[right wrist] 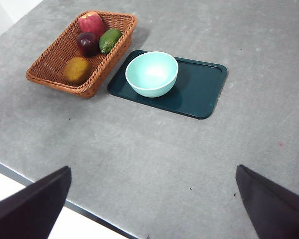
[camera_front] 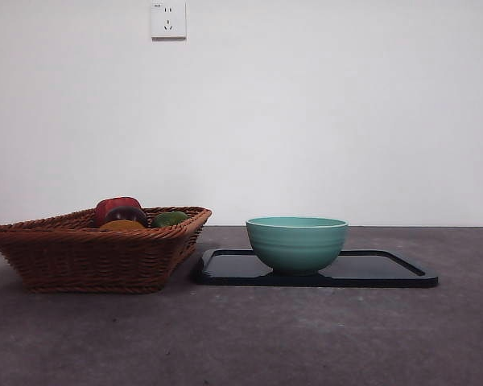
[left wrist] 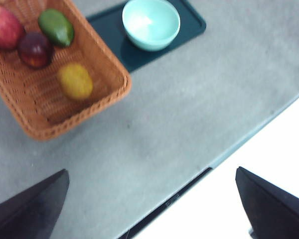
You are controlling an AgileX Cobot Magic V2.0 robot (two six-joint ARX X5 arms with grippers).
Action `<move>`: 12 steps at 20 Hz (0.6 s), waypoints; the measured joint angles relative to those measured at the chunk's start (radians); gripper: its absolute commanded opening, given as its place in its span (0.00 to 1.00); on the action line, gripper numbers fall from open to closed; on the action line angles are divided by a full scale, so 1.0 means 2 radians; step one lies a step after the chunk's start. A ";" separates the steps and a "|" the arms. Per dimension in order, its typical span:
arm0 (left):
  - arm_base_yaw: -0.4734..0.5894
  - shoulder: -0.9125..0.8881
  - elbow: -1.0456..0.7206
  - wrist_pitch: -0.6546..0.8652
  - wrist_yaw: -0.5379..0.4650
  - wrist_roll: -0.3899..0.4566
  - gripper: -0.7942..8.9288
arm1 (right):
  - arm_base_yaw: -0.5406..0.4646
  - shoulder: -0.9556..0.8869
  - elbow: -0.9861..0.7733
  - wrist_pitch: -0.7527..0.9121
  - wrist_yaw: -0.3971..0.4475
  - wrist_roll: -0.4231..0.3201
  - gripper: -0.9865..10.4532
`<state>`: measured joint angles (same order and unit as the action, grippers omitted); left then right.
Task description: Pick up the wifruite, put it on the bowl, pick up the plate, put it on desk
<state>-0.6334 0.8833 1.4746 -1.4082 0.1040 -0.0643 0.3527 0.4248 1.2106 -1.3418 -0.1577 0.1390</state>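
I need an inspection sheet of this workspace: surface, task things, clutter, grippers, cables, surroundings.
Surface: grey desk, mottled.
Job's things: orange fruit lies in the basket; green bowl stands upright and empty on the black tray, toward the tray's basket end.
Clutter: red fruit, dark red fruit and green fruit share the basket.
Grippers: left gripper and right gripper open, holding nothing, away from the things.
Cables: nothing seen.
Surroundings: white wall with a socket.

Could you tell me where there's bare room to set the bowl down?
The desk is bare in front of the tray and basket. The tray's half beside the bowl is free. The basket holds four fruits.
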 measured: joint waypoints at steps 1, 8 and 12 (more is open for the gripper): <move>0.000 -0.015 -0.015 0.000 0.000 0.002 0.63 | 0.000 0.000 0.000 0.000 0.000 0.000 0.59; 0.000 -0.109 -0.098 0.040 0.001 0.002 0.63 | 0.000 0.000 0.000 0.000 0.000 0.000 0.59; -0.001 -0.131 -0.107 0.052 0.014 0.009 0.63 | 0.000 0.017 0.000 0.000 -0.008 0.011 0.59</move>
<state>-0.6353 0.6212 1.2610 -1.3033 0.1310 -0.0460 0.3527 0.4583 1.2110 -1.3422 -0.1734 0.1612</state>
